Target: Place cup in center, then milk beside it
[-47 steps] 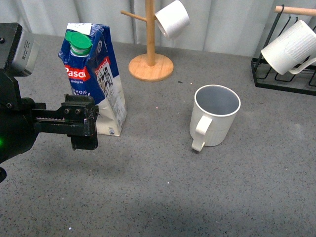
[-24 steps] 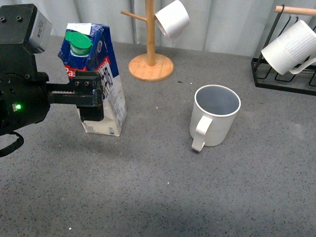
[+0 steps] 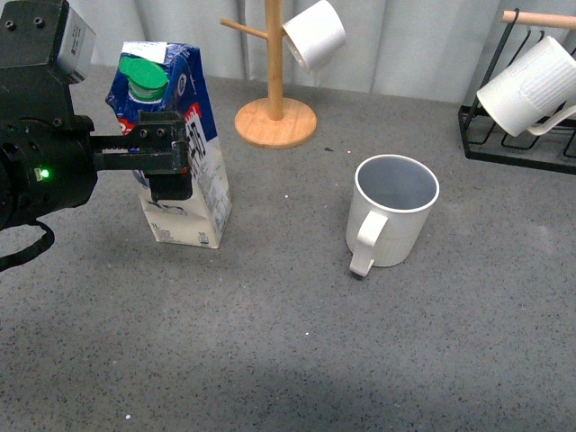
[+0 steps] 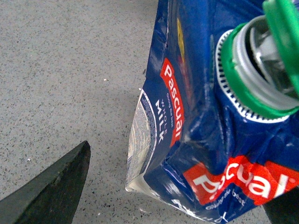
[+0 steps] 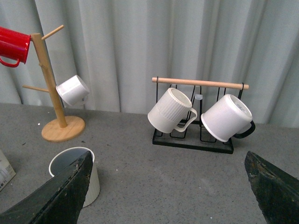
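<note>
The grey speckled tabletop (image 3: pixel 297 360) is nearest to the robot. On its left side, the black left gripper (image 3: pixel 167 160) is level with the middle of the tall blue-and-white milk carton (image 3: pixel 193 220). The carton has a round green screw cap (image 3: pixel 144 76) and stands upright on the table. In the left wrist view the carton sits between the spread jaws. One dark finger (image 4: pixel 51 191) is clearly apart from the carton's side with bare table between them. The other shows only as a dark corner at the carton's far edge, and whether it touches cannot be told. The carton is not clamped. To the right, well apart from the carton and near the middle of the table, the large off-white ceramic cup (image 3: pixel 391 220) stands upright. It has a grey inside and a smooth body, and its chunky handle points toward the robot. The right gripper (image 5: pixel 168 203) is held above the table, its two dark fingertips far apart with nothing between them. Farther back, a pale wooden mug tree on a round base (image 3: pixel 275 121) carries a smooth white mug (image 3: pixel 315 34) and, in the right wrist view, a red mug (image 5: pixel 11 44). At the far right a black wire rack (image 3: pixel 517 148) with a wooden bar holds a fully ribbed white mug (image 3: pixel 531 85). A pale grey curtain (image 3: pixel 405 45) hangs behind everything.
</note>
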Controlling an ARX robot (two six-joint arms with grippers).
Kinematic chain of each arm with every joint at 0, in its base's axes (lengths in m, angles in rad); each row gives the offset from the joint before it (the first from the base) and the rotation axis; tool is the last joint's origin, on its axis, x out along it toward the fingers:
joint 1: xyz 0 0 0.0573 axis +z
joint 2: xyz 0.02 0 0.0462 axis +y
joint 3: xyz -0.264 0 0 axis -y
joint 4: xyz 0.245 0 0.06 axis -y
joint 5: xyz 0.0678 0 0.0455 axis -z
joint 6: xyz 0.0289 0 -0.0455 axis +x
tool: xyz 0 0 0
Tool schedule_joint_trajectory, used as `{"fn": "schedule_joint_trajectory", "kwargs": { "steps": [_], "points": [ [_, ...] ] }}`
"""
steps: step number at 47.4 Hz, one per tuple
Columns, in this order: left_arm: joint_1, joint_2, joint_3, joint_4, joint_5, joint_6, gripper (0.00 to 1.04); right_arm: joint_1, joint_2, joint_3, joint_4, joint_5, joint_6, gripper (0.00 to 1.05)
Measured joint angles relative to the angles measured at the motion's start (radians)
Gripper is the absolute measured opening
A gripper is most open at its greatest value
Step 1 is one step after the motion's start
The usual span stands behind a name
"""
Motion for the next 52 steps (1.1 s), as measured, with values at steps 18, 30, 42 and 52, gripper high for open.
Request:
{"fn": "schedule_joint_trajectory", "kwargs": {
  "steps": [18,30,42,52],
  "points": [
    [0.000,0.010,0.013,0.021,-0.015,-0.015,0.44,0.000,0.000,0.000,0.000,0.000,0.000,0.95],
    [-0.093,-0.011,0.018,0.025,-0.075,-0.031,0.06,0.000,0.000,0.000,0.000,0.000,0.000,0.95],
    [-0.256,0.039,0.090,0.036,-0.160,-0.059,0.04,0.000,0.000,0.000,0.000,0.000,0.000,0.95],
    [-0.315,0.084,0.141,0.021,-0.193,-0.100,0.04,0.000,0.000,0.000,0.000,0.000,0.000,0.95]
  ]
}}
